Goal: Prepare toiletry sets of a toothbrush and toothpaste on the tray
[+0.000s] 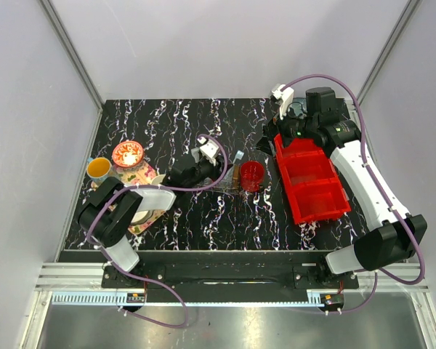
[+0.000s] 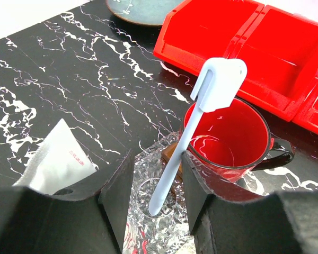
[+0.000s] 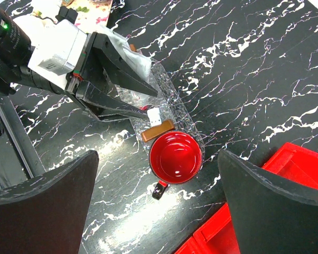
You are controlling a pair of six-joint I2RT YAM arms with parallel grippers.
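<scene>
The left hand (image 2: 156,164) is parted around the slim pale-blue plastic toothbrush (image 2: 172,159), which stands tilted, handle end down in the ribbed clear plastic tray (image 3: 183,111) on the black marbled worktop (image 2: 69,79). The right hand (image 3: 159,211) hovers, spread wide.

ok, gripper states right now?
Left gripper: partly open, toothbrush standing between its fingers, not clamped.
Right gripper: open, empty.

matt plastic toothbrush (image 2: 171,169), clear ribbed plastic tray (image 2: 146,238) — glossy red mug (image 2: 228,143), smooth black marbled table (image 2: 95,79)
</scene>
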